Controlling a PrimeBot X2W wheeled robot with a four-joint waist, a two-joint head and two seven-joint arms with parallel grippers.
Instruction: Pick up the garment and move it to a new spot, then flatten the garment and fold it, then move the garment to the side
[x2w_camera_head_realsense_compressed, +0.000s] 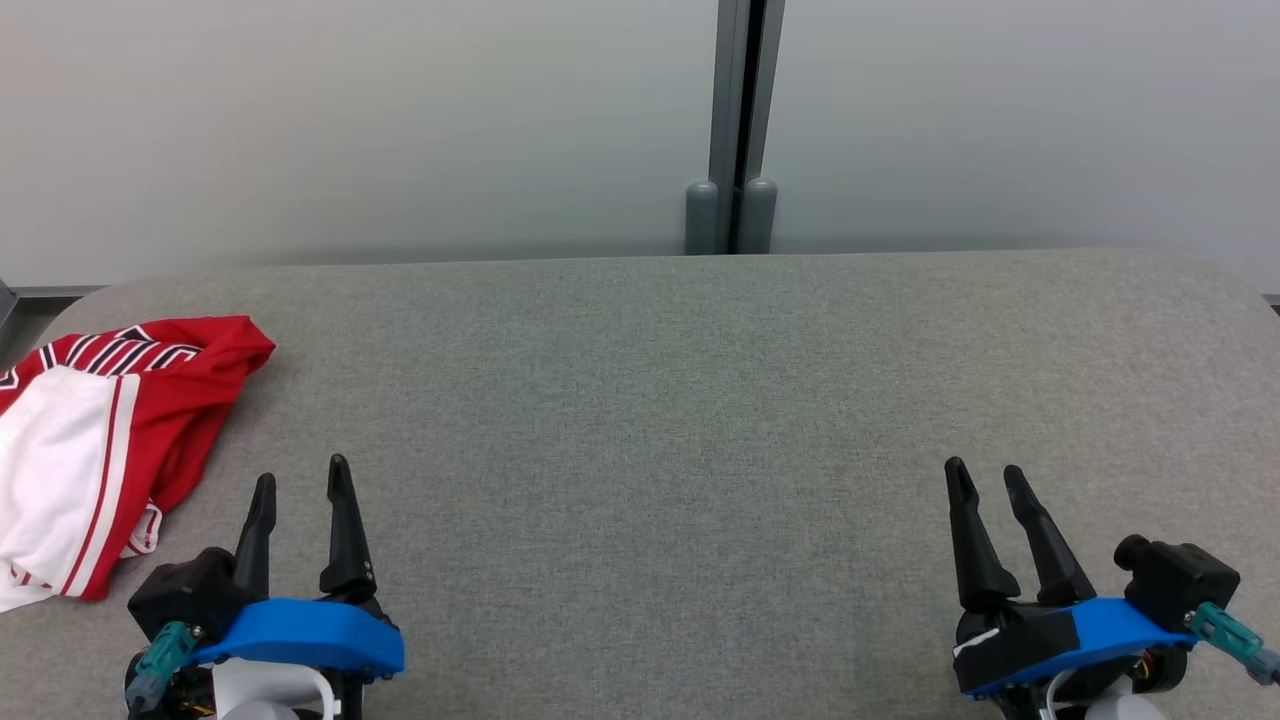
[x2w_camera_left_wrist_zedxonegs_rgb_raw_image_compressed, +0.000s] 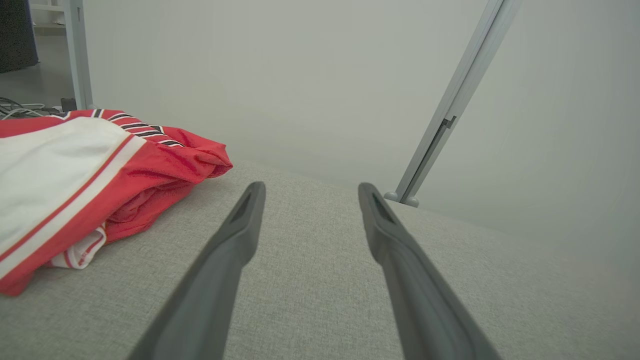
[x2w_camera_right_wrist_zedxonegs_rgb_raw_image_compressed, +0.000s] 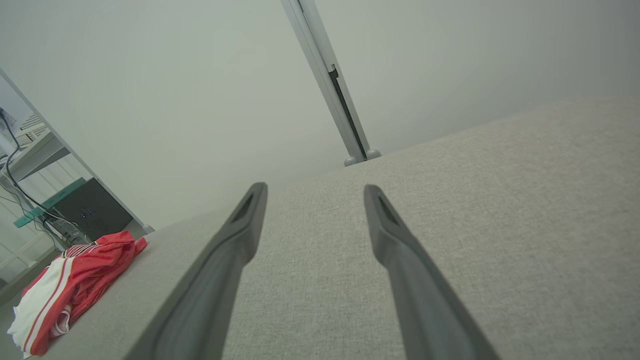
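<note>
Across the lower half of the head view spreads the grey cloth-covered table (x2w_camera_head_realsense_compressed: 640, 380), with a pale wall (x2w_camera_head_realsense_compressed: 350, 120) behind it and a grey post (x2w_camera_head_realsense_compressed: 735, 120) standing at twelve o'clock.

The garment (x2w_camera_head_realsense_compressed: 110, 430), red with a white panel and striped trim, lies crumpled in a heap at the table's nine o'clock edge. It is neither flat nor folded, and part of it runs out of the head view on that side.

The left gripper (x2w_camera_head_realsense_compressed: 302, 478) sits at seven o'clock, just beside the heap's near corner but apart from it. The right gripper (x2w_camera_head_realsense_compressed: 985, 472) sits at five o'clock, well apart from the cloth, with bare table between.

By my judgement the first step, picking up the garment, has not yet begun, as nothing is lifted or touched. The next move seems to call for the left arm to swing toward ten o'clock and come down on a raised fold of the red cloth. It would then carry the heap toward the open middle of the table, where both arms could reach it for flattening.

Both pincers are spread wide and hold nothing. In each wrist view the two dark fingers (x2w_camera_left_wrist_zedxonegs_rgb_raw_image_compressed: 235, 250) stand apart above bare table, touching neither cloth nor surface as far as can be seen.
</note>
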